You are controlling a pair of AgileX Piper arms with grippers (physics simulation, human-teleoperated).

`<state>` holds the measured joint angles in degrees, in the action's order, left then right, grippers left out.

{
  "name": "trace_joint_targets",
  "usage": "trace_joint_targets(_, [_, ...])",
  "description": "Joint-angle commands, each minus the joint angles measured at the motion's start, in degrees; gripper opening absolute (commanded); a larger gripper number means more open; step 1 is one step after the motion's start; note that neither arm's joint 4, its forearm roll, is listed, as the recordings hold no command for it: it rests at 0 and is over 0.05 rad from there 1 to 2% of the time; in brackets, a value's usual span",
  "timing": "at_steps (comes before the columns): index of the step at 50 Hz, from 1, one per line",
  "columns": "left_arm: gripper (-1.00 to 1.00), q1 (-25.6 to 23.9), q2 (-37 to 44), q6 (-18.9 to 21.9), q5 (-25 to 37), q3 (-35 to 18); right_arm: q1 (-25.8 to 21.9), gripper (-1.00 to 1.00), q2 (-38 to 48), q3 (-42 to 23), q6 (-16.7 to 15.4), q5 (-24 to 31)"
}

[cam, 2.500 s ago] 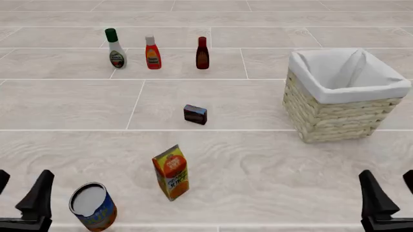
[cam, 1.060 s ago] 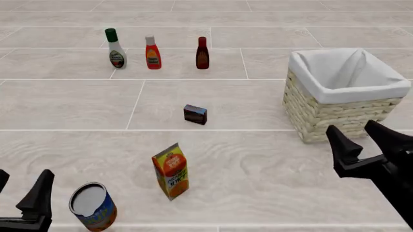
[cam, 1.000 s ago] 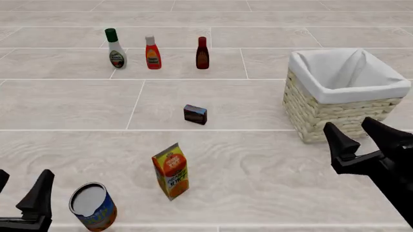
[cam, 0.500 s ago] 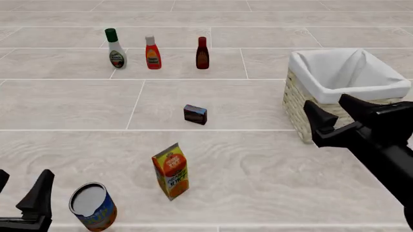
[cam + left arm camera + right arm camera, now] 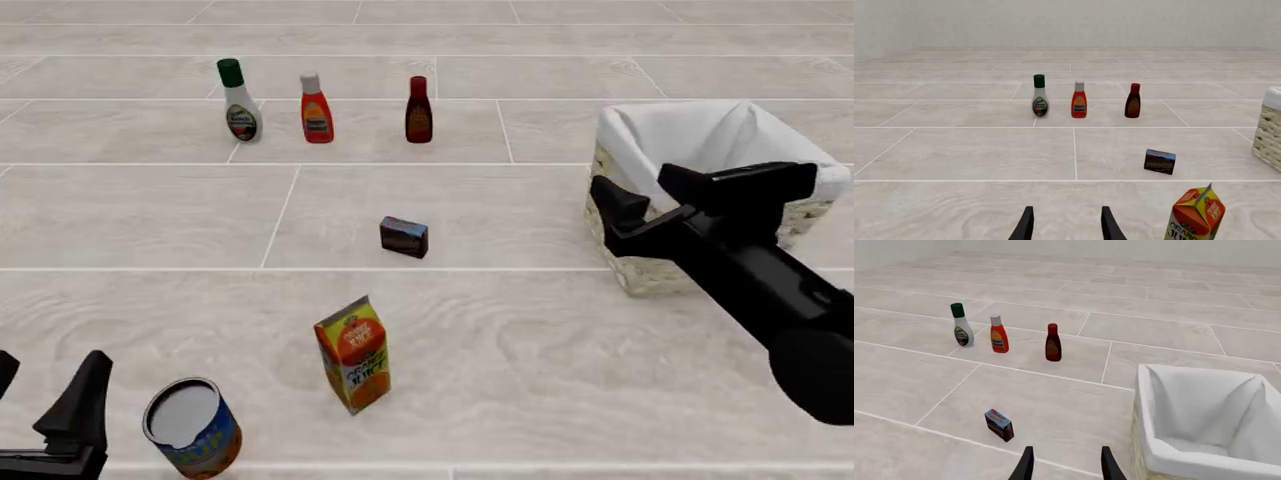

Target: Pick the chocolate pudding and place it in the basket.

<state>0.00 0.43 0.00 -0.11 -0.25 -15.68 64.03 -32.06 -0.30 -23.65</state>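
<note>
Chocolate pudding (image 5: pixel 403 236) sits left of the basket (image 5: pixel 638 262), well apart. My right end effector (image 5: pixel 646 200) hovers before the basket, jaws apart, empty.

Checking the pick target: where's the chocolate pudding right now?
Front view: the chocolate pudding sits alone on the table near centre, left of the basket, beyond the orange juice carton, nearer than the bottle row. No gripper touches it.

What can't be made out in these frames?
- Basket: front view, right arm covers its near rim and floor; left wrist view, cut off by the edge.
- Bottle labels: too small to read in any view.
- Left gripper: front view, cut off at the corner.
- Juice carton: left wrist view, base cut off.
</note>
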Motion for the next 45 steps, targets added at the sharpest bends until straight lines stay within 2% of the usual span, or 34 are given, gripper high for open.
trace_joint_targets(1, [1.00,0.0,0.0,0.0,0.0,0.0,-1.0,1.00,5.6,-3.2,-0.7,-1.7])
trace_joint_targets(12, [1.00,0.0,0.0,0.0,0.0,0.0,-2.3,1.00,11.1,-5.9,-0.5,-3.3])
trace_joint_targets(45, [1.00,0.0,0.0,0.0,0.0,0.0,-6.6,1.00,22.7,-17.4,-0.8,-0.7])
